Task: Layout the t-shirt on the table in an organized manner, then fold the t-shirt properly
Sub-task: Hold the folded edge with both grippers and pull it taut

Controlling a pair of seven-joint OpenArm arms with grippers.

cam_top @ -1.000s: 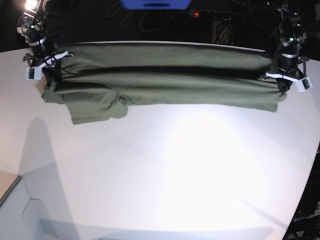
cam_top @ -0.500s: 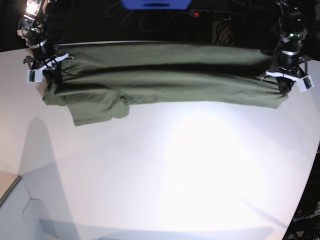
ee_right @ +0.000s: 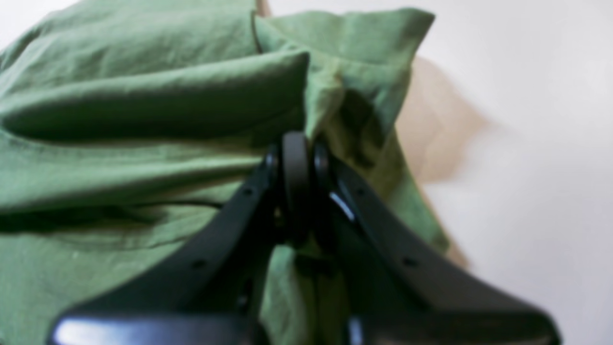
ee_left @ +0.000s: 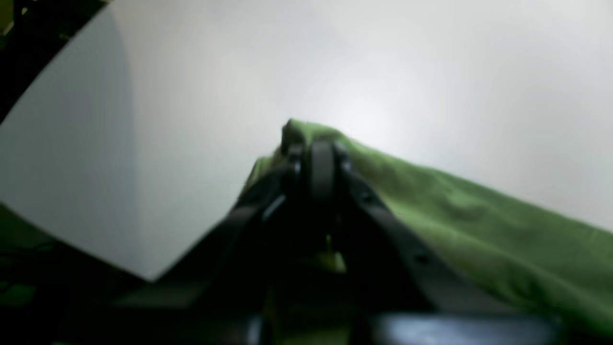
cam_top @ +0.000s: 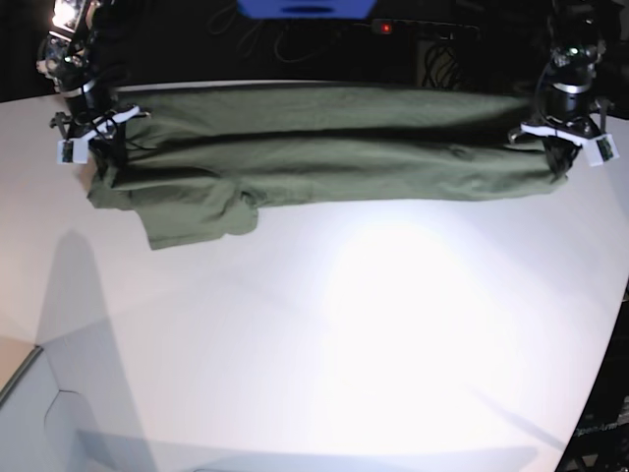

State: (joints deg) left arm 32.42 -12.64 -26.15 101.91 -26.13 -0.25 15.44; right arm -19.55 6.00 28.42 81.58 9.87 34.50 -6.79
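Observation:
The olive-green t-shirt [cam_top: 324, 157] hangs stretched sideways across the far part of the white table [cam_top: 344, 344], with one short sleeve [cam_top: 192, 221] drooping at the left. My left gripper [cam_top: 558, 162] is shut on the shirt's right end, and my right gripper [cam_top: 101, 157] is shut on its left end. In the left wrist view, the left gripper [ee_left: 316, 153] pinches a peak of the t-shirt [ee_left: 479, 225] above the table [ee_left: 431, 72]. In the right wrist view, the right gripper [ee_right: 297, 148] is shut in bunched folds of the t-shirt [ee_right: 143, 120].
Beyond the table's far edge it is dark, with cables, a blue object [cam_top: 305, 8] and a small red light [cam_top: 386, 28]. The table's curved edge [cam_top: 611, 334] runs down the right side. A grey panel [cam_top: 29, 413] sits at the lower left corner.
The left gripper, on the base view's right, has moved toward the far edge with its end of the shirt. The cloth now spans straighter, and its lower edge sits farther back on that side.

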